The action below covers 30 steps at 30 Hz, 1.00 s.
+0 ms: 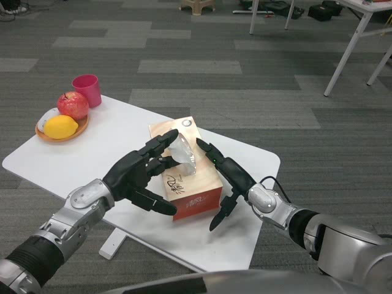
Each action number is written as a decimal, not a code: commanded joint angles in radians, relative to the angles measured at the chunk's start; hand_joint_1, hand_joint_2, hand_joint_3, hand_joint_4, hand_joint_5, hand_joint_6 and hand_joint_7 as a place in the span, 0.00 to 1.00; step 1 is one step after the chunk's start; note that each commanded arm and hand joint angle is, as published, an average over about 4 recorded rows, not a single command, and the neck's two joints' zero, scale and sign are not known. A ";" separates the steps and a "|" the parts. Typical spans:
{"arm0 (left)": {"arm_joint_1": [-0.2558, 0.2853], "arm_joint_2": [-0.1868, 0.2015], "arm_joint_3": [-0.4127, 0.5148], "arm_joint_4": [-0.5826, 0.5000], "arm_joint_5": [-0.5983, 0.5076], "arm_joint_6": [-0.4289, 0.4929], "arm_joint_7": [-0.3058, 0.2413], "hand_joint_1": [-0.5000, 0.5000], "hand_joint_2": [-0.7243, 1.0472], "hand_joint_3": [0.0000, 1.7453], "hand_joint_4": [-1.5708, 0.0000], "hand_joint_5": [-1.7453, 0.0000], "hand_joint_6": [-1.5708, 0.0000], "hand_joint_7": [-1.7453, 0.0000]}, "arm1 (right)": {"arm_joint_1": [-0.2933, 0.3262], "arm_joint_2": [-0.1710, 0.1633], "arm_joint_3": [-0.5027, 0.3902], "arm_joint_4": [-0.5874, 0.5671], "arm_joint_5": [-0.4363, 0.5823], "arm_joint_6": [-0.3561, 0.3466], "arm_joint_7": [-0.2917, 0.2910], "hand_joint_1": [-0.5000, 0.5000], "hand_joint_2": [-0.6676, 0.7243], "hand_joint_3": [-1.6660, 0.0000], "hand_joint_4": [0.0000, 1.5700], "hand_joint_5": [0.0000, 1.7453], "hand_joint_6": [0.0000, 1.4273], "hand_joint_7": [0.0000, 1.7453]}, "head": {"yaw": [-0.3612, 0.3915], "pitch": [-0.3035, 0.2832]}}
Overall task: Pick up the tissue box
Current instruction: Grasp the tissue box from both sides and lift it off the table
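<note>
At frame centre, tissue box (184,174) flanked by both open robot hands, left (142,174), right (225,179), gripping nothing; could slip if squeezed unevenly.

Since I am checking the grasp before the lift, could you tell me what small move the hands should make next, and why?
Probably press both palms inward onto the box's sides. The tissue box sits on the white table, flanked by the left robot hand and the right robot hand, fingers spread. Whether either palm presses the box firmly cannot be told, so squeezing before lifting seems safest.
</note>
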 commanded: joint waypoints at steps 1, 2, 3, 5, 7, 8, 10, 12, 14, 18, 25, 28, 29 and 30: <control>0.031 0.021 0.011 -0.025 0.006 0.032 -0.006 1.00 0.69 0.00 1.00 0.59 1.00 1.00 | 0.060 -0.025 -0.026 -0.036 -0.002 0.006 0.014 0.17 0.53 0.90 0.00 0.00 0.00 0.04 | -0.001 -0.004; 0.036 0.025 0.014 -0.031 0.006 0.038 -0.007 1.00 0.70 0.00 1.00 0.59 1.00 1.00 | 0.074 -0.029 -0.035 -0.046 -0.002 0.006 0.015 0.17 0.52 0.90 0.00 0.00 0.00 0.04 | -0.001 -0.006; 0.042 0.028 0.017 -0.041 0.006 0.046 -0.008 1.00 0.70 0.00 1.00 0.59 1.00 1.00 | 0.088 -0.032 -0.046 -0.058 -0.002 0.005 0.016 0.17 0.51 0.90 0.00 0.00 0.00 0.04 | 0.000 -0.006; 0.057 0.037 0.025 -0.064 0.007 0.064 -0.011 1.00 0.70 0.00 1.00 0.59 1.00 1.00 | 0.123 -0.042 -0.073 -0.084 -0.002 0.004 0.019 0.17 0.50 0.90 0.00 0.00 0.00 0.04 | 0.001 -0.008; 0.069 0.041 0.033 -0.080 0.007 0.076 -0.011 1.00 0.70 0.00 1.00 0.60 1.00 1.00 | 0.144 -0.049 -0.087 -0.103 -0.002 0.004 0.020 0.17 0.50 0.90 0.00 0.00 0.00 0.04 | 0.003 -0.006; 0.074 0.043 0.038 -0.087 0.007 0.081 -0.011 1.00 0.70 0.00 1.00 0.62 1.00 1.00 | 0.152 -0.052 -0.091 -0.111 -0.002 0.004 0.020 0.17 0.50 0.90 0.00 0.00 0.00 0.04 | 0.004 -0.005; 0.085 0.047 0.050 -0.099 0.007 0.092 -0.012 1.00 0.69 0.00 1.00 0.62 1.00 1.00 | 0.162 -0.056 -0.099 -0.120 -0.002 0.004 0.020 0.17 0.50 0.90 0.00 0.00 0.00 0.04 | 0.008 0.000; 0.095 0.050 0.066 -0.107 0.007 0.099 -0.013 1.00 0.69 0.00 1.00 0.59 1.00 1.00 | 0.167 -0.056 -0.108 -0.122 -0.002 0.004 0.020 0.17 0.50 0.90 0.00 0.00 0.00 0.04 | 0.013 0.005; 0.100 0.050 0.076 -0.107 0.007 0.099 -0.013 1.00 0.70 0.00 1.00 0.59 1.00 1.00 | 0.167 -0.054 -0.115 -0.120 -0.002 0.004 0.020 0.17 0.50 0.90 0.00 0.00 0.00 0.04 | 0.018 0.010; 0.111 0.036 0.127 -0.103 0.007 0.089 -0.011 1.00 0.70 0.00 1.00 0.59 1.00 1.00 | 0.163 -0.048 -0.130 -0.101 -0.004 0.003 0.024 0.17 0.50 0.90 0.00 0.00 0.00 0.04 | 0.027 0.023; 0.127 0.017 0.211 -0.089 -0.004 0.040 -0.007 1.00 0.70 0.00 1.00 0.65 1.00 1.00 | 0.129 -0.033 -0.178 -0.060 -0.009 0.002 0.034 0.17 0.50 0.90 0.01 0.00 0.00 0.04 | 0.036 0.030; 0.133 0.014 0.237 -0.074 -0.005 0.036 -0.006 1.00 0.70 0.00 1.00 0.65 1.00 1.00 | 0.112 -0.030 -0.185 -0.045 -0.010 0.001 0.038 0.17 0.51 0.90 0.02 0.00 0.00 0.04 | 0.039 0.032; 0.134 0.009 0.249 -0.057 -0.005 0.029 -0.005 1.00 0.70 0.00 1.00 0.63 1.00 1.00 | 0.104 -0.029 -0.187 -0.037 -0.009 0.001 0.040 0.17 0.52 0.90 0.02 0.00 0.00 0.04 | 0.040 0.032; 0.135 0.005 0.256 -0.042 -0.004 0.023 -0.004 1.00 0.70 0.00 1.00 0.62 1.00 1.00 | 0.099 -0.029 -0.189 -0.031 -0.009 0.001 0.040 0.17 0.51 0.90 0.02 0.00 0.00 0.04 | 0.043 0.034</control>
